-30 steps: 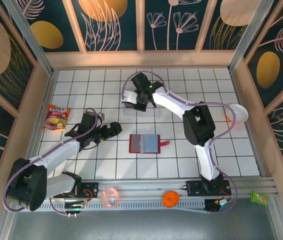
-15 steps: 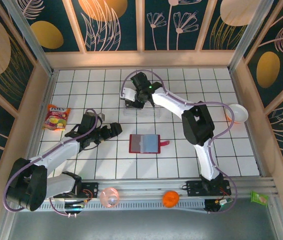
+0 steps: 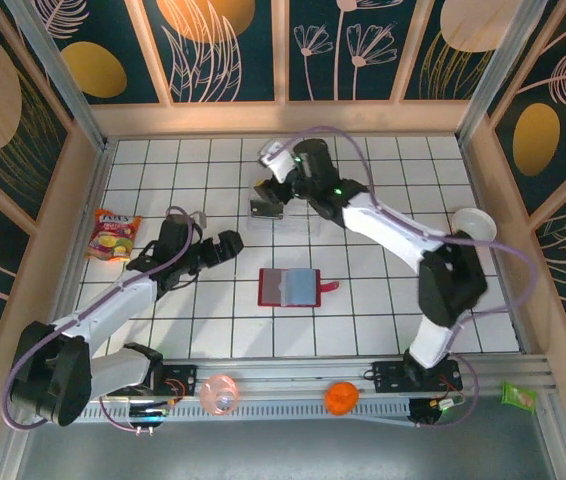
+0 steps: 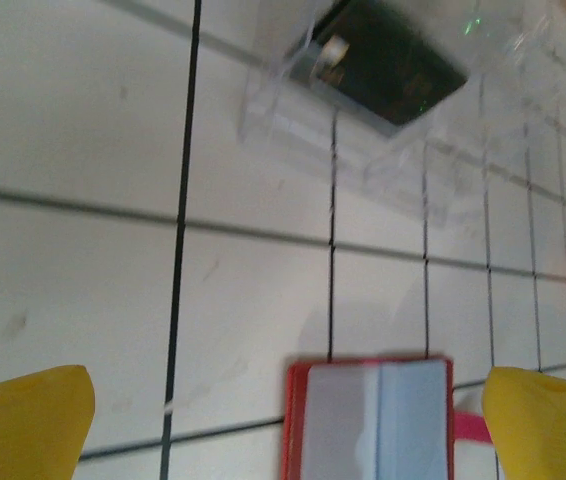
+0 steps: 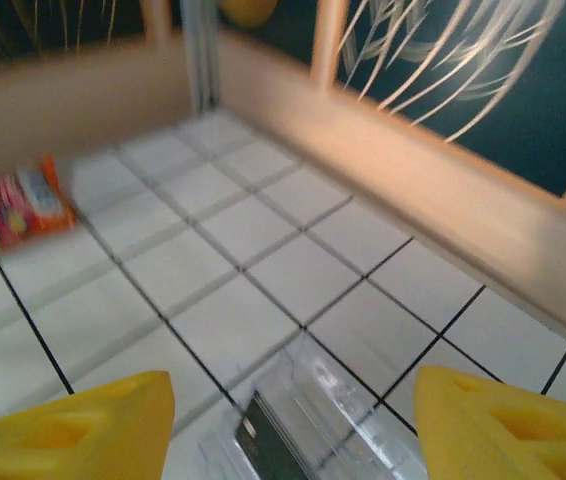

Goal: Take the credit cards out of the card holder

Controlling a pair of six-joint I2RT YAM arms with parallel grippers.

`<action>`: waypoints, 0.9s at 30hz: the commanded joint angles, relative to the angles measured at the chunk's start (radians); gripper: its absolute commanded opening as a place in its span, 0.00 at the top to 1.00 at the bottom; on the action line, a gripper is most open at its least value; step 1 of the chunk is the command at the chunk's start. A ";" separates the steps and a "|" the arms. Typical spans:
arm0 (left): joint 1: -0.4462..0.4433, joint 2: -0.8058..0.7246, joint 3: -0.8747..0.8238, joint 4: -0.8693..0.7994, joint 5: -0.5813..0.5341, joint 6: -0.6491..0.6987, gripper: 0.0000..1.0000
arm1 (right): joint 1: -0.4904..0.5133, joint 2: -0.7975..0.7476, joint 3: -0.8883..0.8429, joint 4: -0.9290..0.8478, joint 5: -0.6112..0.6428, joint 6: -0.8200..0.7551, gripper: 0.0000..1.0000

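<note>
one dark card is seen in the clear tray, so the job is judged partly done; whether more are left in the open holder, flat on the tabletop, cannot be told. the right hand is held wide and empty over the tray, the left hand wide and empty near the holder, with bare tiles all round it and walls well apart.

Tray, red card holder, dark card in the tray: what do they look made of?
Clear tray: transparent rigid plastic, glossy; grid lines show through its walls and its edges catch highlights.
Card holder: red cover, probably faux leather or vinyl, matte; the grey-blue pockets could be smooth plastic or fabric, too blurred to tell.
Credit card: dark, likely plastic with a slight sheen; pale metallic-looking patch at one end.
</note>
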 commanded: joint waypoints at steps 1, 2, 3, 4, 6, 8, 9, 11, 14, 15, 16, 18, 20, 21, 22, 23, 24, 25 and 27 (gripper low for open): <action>0.008 0.015 0.056 0.061 -0.120 0.034 0.01 | -0.010 -0.111 -0.160 0.209 0.107 0.290 0.35; 0.007 0.021 0.066 0.079 -0.147 0.041 0.01 | -0.009 -0.151 -0.202 0.212 0.153 0.341 0.34; 0.008 0.025 0.076 0.097 -0.170 0.047 0.01 | -0.010 -0.184 -0.246 0.213 0.191 0.378 0.33; 0.007 0.033 0.090 0.110 -0.211 0.053 0.01 | -0.010 -0.222 -0.291 0.216 0.238 0.419 0.31; 0.007 0.054 0.115 0.140 -0.294 0.087 0.01 | -0.009 -0.283 -0.364 0.206 0.312 0.472 0.25; 0.009 0.087 0.148 0.155 -0.415 0.152 0.01 | -0.010 -0.336 -0.417 0.165 0.372 0.505 0.02; 0.010 0.106 0.165 0.153 -0.477 0.174 0.01 | -0.011 -0.359 -0.433 0.145 0.387 0.511 0.01; 0.018 0.141 0.183 0.187 -0.588 0.251 0.01 | -0.012 -0.403 -0.464 0.103 0.419 0.532 0.01; 0.033 0.181 0.176 0.255 -0.752 0.375 0.01 | -0.011 -0.479 -0.514 0.090 0.473 0.571 0.01; 0.045 0.189 0.168 0.279 -0.791 0.408 0.01 | -0.011 -0.511 -0.539 0.104 0.496 0.577 0.01; 0.057 0.193 0.154 0.307 -0.805 0.440 0.01 | -0.012 -0.537 -0.559 0.121 0.506 0.569 0.01; 0.094 0.189 0.106 0.372 -0.831 0.492 0.01 | -0.023 -0.589 -0.580 0.127 0.514 0.547 0.01; 0.132 0.175 0.033 0.469 -0.839 0.539 0.01 | -0.037 -0.615 -0.576 0.097 0.540 0.521 0.01; 0.154 0.167 -0.019 0.538 -0.840 0.564 0.01 | -0.042 -0.626 -0.576 0.085 0.565 0.505 0.01; 0.174 0.161 -0.067 0.614 -0.834 0.585 0.01 | -0.044 -0.635 -0.579 0.080 0.589 0.494 0.01; 0.195 0.160 -0.118 0.690 -0.821 0.607 0.01 | -0.048 -0.646 -0.583 0.078 0.612 0.484 0.01; 0.217 0.162 -0.162 0.754 -0.809 0.617 0.01 | -0.054 -0.659 -0.588 0.076 0.634 0.479 0.01; 0.235 0.168 -0.189 0.793 -0.801 0.621 0.01 | -0.058 -0.670 -0.593 0.077 0.649 0.481 0.01; 0.265 0.188 -0.226 0.847 -0.780 0.618 0.01 | -0.063 -0.702 -0.615 0.109 0.617 0.451 0.01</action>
